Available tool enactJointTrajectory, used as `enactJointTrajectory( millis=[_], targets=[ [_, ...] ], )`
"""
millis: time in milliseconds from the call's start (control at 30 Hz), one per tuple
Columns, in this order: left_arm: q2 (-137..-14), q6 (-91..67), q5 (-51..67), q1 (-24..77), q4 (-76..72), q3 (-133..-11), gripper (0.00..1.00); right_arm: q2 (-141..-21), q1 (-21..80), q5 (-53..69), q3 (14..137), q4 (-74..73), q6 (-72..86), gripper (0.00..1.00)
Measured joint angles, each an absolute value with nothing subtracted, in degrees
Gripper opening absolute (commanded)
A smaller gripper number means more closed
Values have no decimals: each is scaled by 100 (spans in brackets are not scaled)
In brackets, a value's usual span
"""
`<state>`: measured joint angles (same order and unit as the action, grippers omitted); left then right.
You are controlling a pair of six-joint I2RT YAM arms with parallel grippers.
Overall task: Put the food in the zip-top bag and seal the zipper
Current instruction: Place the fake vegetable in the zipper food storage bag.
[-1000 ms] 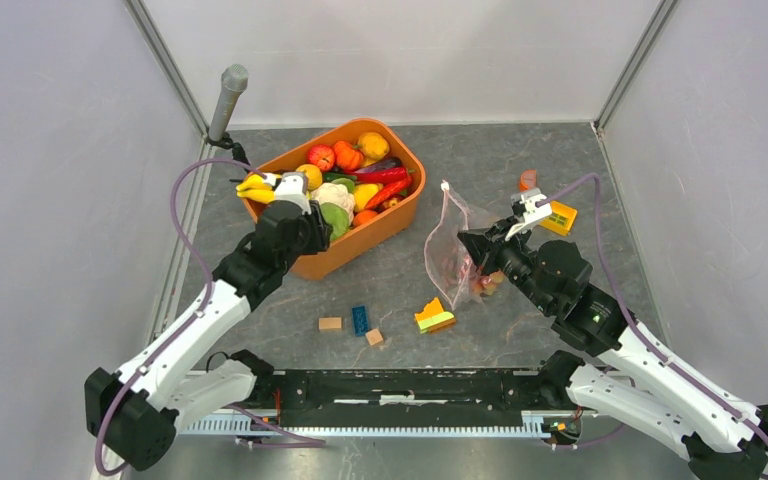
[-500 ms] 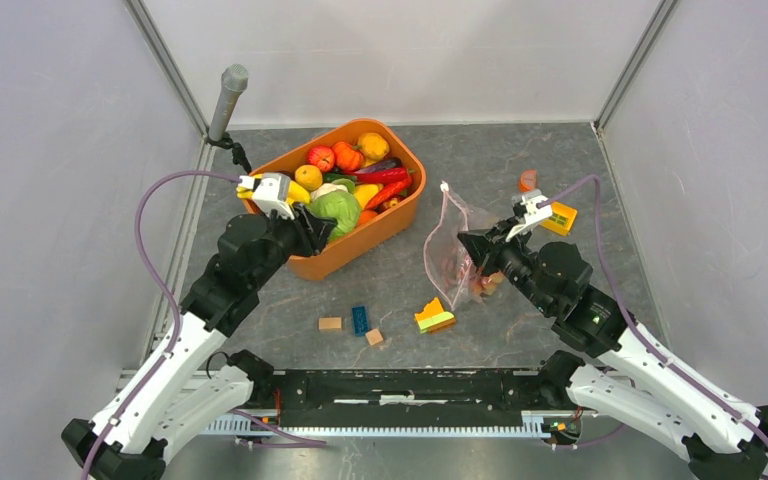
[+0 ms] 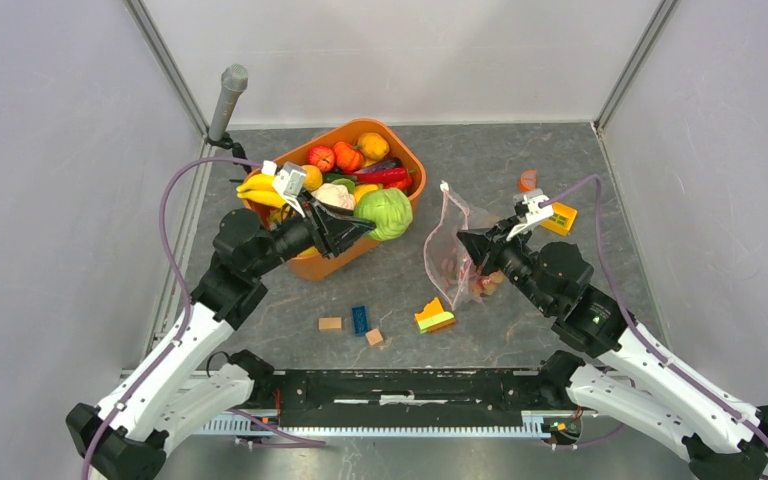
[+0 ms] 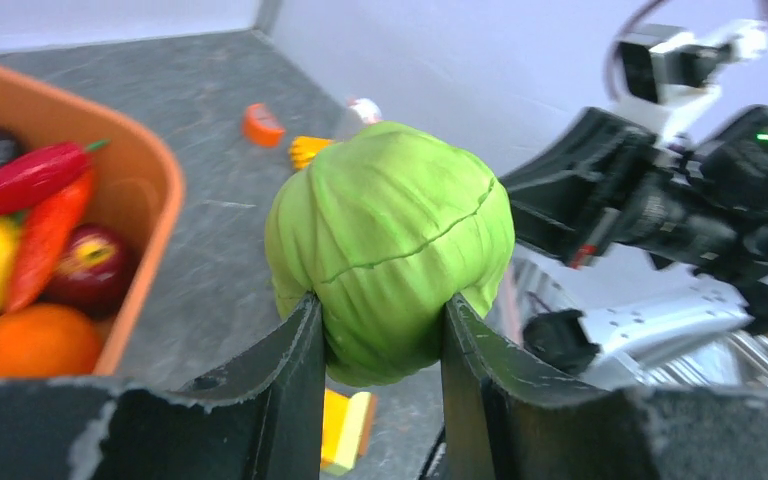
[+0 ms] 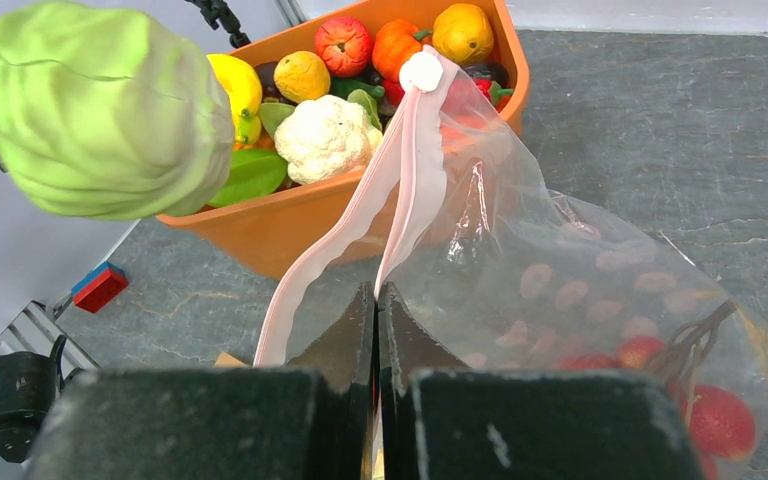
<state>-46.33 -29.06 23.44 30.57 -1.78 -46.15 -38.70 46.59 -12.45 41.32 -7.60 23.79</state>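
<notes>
My left gripper (image 3: 360, 222) is shut on a green cabbage (image 3: 385, 213), held in the air past the right rim of the orange tub (image 3: 415, 165). In the left wrist view the cabbage (image 4: 390, 240) sits squeezed between both fingers (image 4: 300, 340). My right gripper (image 5: 377, 290) is shut on one side of the pink zipper (image 5: 400, 170) and holds up the zip-top bag (image 5: 560, 270), whose mouth gapes toward the cabbage (image 5: 100, 125). A white slider tab (image 5: 421, 71) sits at the zipper's far end. Some red food (image 5: 720, 420) lies in the bag. The tub holds more food, including a cauliflower (image 5: 325, 135).
Loose blocks lie on the table in front of the tub: a tan one (image 3: 331, 323), a blue one (image 3: 360, 320) and a yellow-orange one (image 3: 435, 317). An orange half-disc (image 3: 528, 180) and a yellow block (image 3: 561, 217) lie behind the bag. A grey post (image 3: 228, 100) stands at the back left.
My left gripper has lifted the cabbage out of the tub and carried it right, toward the bag. The right arm and the bag have not moved.
</notes>
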Motion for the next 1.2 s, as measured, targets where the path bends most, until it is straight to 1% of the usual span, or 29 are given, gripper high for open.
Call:
enactJointTrajectory(
  millis=[233,400,500,600,867,1067,1133,1200],
  targets=[
    [-5120,-3321,3197,3601,-1216,-4615,12,-3953,4659,-1197,4132,-676,2423,0],
    [-5487,-3321,3315,4217,-1413,-4617,12,-4018,4659,-1153,4130,-644,2438,0],
    [-5629,-3321,3299,4375,-1544,-4613,12,-4018,4659,-1149,4130,-639,2464,0],
    [-5802,-3293,3072,4425,-1629,-4589,8,-4016,4659,-1140,4130,-639,2484,0],
    [-6195,-2954,2202,4678,-1212,-4591,8,-3992,4595,-1253,4130,-871,2482,0],
    [-6278,-2644,1361,4816,-456,-4727,9,-3898,4613,-1120,4132,-775,2526,0],
    [-6318,-2563,1133,4834,-228,-4775,11,-3870,4619,-1046,4132,-705,2536,0],
    [-6329,-2539,1004,4842,-91,-4807,17,-3859,4628,-950,4132,-633,2554,0]
  ],
)
